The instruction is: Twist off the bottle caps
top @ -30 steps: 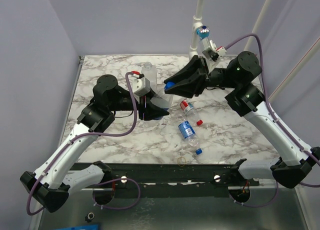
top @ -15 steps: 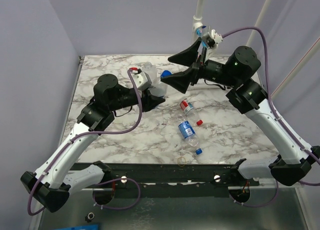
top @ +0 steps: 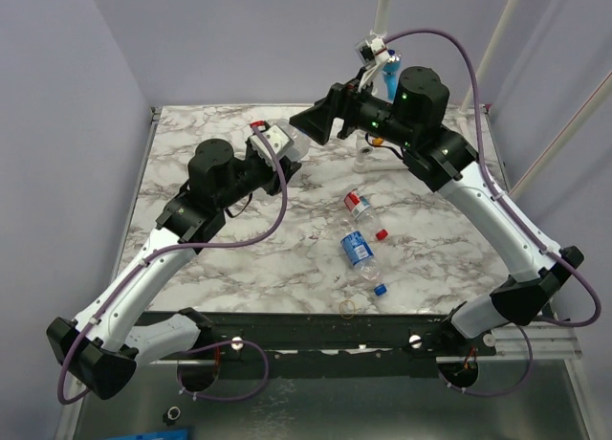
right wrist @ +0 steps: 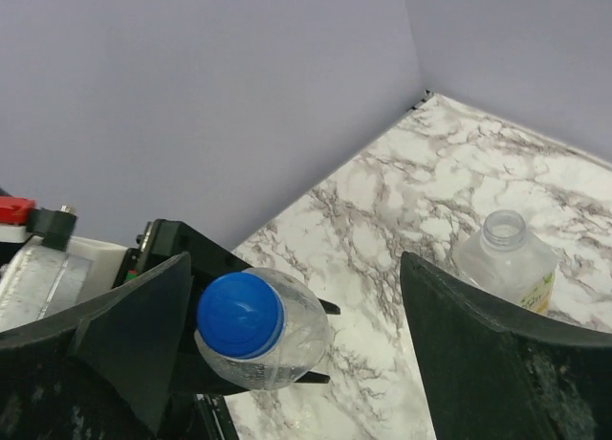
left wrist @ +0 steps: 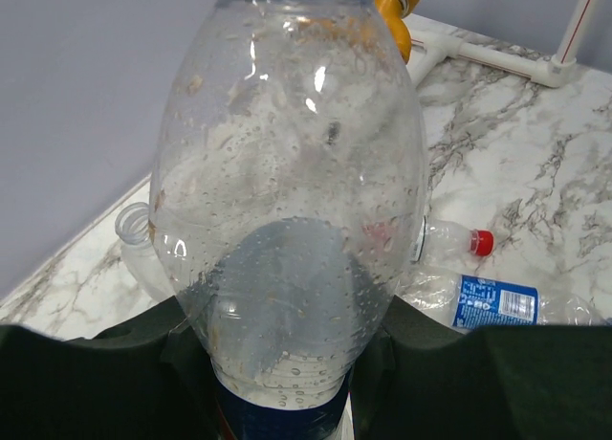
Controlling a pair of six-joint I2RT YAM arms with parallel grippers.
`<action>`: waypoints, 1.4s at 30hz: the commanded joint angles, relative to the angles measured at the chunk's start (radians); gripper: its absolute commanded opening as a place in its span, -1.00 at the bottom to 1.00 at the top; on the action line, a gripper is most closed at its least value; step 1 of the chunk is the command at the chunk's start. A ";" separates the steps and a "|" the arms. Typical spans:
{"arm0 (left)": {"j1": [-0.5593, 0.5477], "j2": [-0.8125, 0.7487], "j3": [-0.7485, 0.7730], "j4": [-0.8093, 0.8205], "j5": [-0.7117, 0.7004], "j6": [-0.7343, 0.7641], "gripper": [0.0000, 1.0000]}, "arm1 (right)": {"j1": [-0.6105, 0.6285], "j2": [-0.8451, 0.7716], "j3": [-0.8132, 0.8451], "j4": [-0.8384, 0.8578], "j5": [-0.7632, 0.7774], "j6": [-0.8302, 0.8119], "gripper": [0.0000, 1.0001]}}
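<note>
Blue cap (right wrist: 239, 314) sits untouched inside the spread right claw (right wrist: 301, 337). Left claw (left wrist: 287, 373) pinches the bottle (left wrist: 292, 201) aloft near the tabletop's (top: 449, 258) far edge. Crinkly walls may twist or slip under torque.

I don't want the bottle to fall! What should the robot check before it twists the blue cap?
1. Grip: the left gripper is shut on the held bottle: ok.
2. Target: the blue cap is on that bottle and in plain view: ok.
3. Opening: the right gripper is open wider than the cap: ok.
4. Centring: the cap is in the middle of the right gripper's gap: not ok, it sits far to one side.
5. Depth: the right gripper is level with the cap: cannot tell.
6. Room: the uncapped bottle stands apart from the right gripper: ok.
</note>
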 commanded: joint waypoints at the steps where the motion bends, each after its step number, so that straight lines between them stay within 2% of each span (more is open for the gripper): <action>1: 0.003 0.000 0.003 0.041 -0.050 0.002 -1.00 | 0.005 0.013 0.019 -0.021 0.036 0.038 0.75; 4: 0.003 0.000 0.005 0.042 -0.044 -0.004 -1.00 | 0.005 0.012 0.004 0.004 0.022 0.052 0.56; 7: 0.004 0.003 0.003 0.042 -0.045 -0.006 -1.00 | 0.006 0.005 -0.011 0.030 0.002 0.062 0.28; 14: 0.004 0.009 0.005 0.043 -0.033 -0.022 -1.00 | 0.006 -0.007 -0.050 0.087 -0.056 0.082 -0.74; 18: 0.003 0.008 0.005 0.041 -0.008 -0.038 -1.00 | 0.006 -0.017 -0.056 0.093 -0.064 0.065 -0.96; 21: 0.003 -0.004 0.007 0.029 0.069 -0.065 -1.00 | 0.006 -0.040 -0.065 0.107 -0.110 0.018 -0.99; 28: 0.004 -0.076 -0.005 0.008 0.517 -0.161 -1.00 | 0.004 -0.169 -0.179 0.226 -0.457 -0.144 -0.99; 30: 0.004 -0.082 0.003 0.008 0.602 -0.197 -1.00 | 0.004 -0.206 -0.203 0.227 -0.541 -0.165 -0.99; 35: 0.003 -0.077 0.018 -0.004 0.730 -0.271 -1.00 | 0.004 -0.257 -0.229 0.261 -0.715 -0.194 -0.99; 38: 0.003 -0.071 0.020 -0.007 0.757 -0.286 -1.00 | 0.004 -0.260 -0.224 0.249 -0.722 -0.200 -0.98; 40: 0.004 -0.069 0.016 -0.008 0.744 -0.277 -1.00 | 0.004 -0.257 -0.218 0.223 -0.687 -0.212 -0.86; 41: 0.003 -0.070 0.013 -0.009 0.731 -0.267 -1.00 | 0.004 -0.250 -0.211 0.197 -0.650 -0.220 -0.63; 42: 0.003 -0.069 0.008 -0.009 0.707 -0.253 -1.00 | 0.004 -0.243 -0.202 0.173 -0.603 -0.223 -0.28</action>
